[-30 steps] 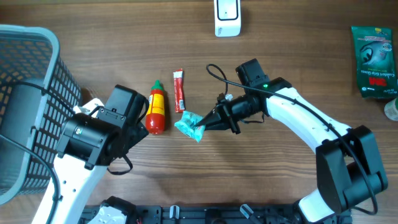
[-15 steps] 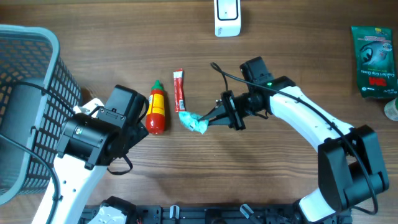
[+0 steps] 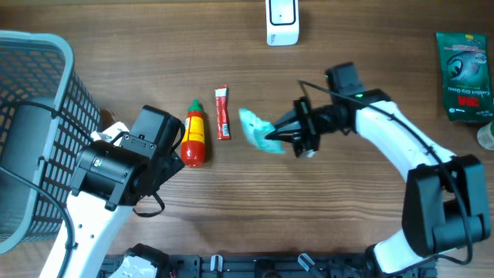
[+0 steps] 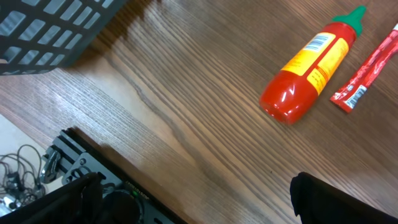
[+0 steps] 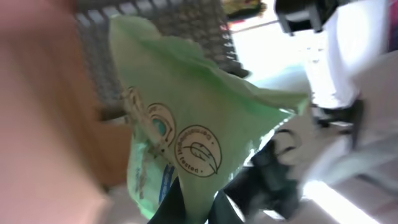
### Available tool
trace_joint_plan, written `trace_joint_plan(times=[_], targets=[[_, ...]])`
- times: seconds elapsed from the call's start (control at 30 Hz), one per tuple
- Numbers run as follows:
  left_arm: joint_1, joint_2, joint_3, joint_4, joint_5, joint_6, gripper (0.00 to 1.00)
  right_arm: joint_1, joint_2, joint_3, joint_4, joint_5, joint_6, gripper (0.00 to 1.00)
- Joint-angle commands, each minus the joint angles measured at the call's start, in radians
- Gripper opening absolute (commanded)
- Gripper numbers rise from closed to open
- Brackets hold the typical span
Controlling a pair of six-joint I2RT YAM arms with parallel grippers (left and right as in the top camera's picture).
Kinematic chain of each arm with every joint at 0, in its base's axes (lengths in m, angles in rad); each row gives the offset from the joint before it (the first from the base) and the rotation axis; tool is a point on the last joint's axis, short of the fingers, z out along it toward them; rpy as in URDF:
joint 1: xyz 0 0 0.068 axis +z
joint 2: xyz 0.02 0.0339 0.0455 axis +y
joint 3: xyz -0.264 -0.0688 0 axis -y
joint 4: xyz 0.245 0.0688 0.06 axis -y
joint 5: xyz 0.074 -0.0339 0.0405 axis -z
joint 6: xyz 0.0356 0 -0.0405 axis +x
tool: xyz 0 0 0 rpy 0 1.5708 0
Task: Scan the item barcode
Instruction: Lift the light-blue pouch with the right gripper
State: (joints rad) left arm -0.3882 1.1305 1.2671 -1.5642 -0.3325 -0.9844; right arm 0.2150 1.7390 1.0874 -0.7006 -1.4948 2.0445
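My right hand (image 3: 272, 138), clamped on the green packet (image 3: 253, 126), had lifted it off the table (image 3: 340, 224), nearer the scanner (image 3: 282, 22). My left hand (image 3: 176, 148) gaped idle.

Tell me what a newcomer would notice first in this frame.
The right gripper pinches a crumpled pale-green packet at mid-table; it fills the right wrist view. Just left of it lie a red sachet and a red sauce bottle, with a dark basket at the far left.
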Motion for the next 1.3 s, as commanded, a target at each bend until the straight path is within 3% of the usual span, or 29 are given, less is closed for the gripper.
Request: trace_joint_plan(times=[0.0,0.4,0.9,1.07,1.27], targets=[[-0.005,-0.010,0.003,0.000,-0.020,0.009,1.00,-0.086,-0.006,0.001,-0.129,0.118,0.023,0.05],[-0.005,-0.010,0.003,0.000,-0.020,0.009,1.00,-0.192,0.097,0.001,-0.512,0.042,0.023,0.05],[-0.005,-0.010,0.003,0.000,-0.020,0.009,1.00,-0.194,0.103,0.001,-0.563,-0.009,0.023,0.05],[-0.005,-0.010,0.003,0.000,-0.020,0.009,1.00,-0.220,0.117,0.001,-0.736,0.158,0.022,0.05],[-0.005,-0.010,0.003,0.000,-0.020,0.009,1.00,-0.228,0.137,0.000,-0.752,0.232,0.022,0.05]])
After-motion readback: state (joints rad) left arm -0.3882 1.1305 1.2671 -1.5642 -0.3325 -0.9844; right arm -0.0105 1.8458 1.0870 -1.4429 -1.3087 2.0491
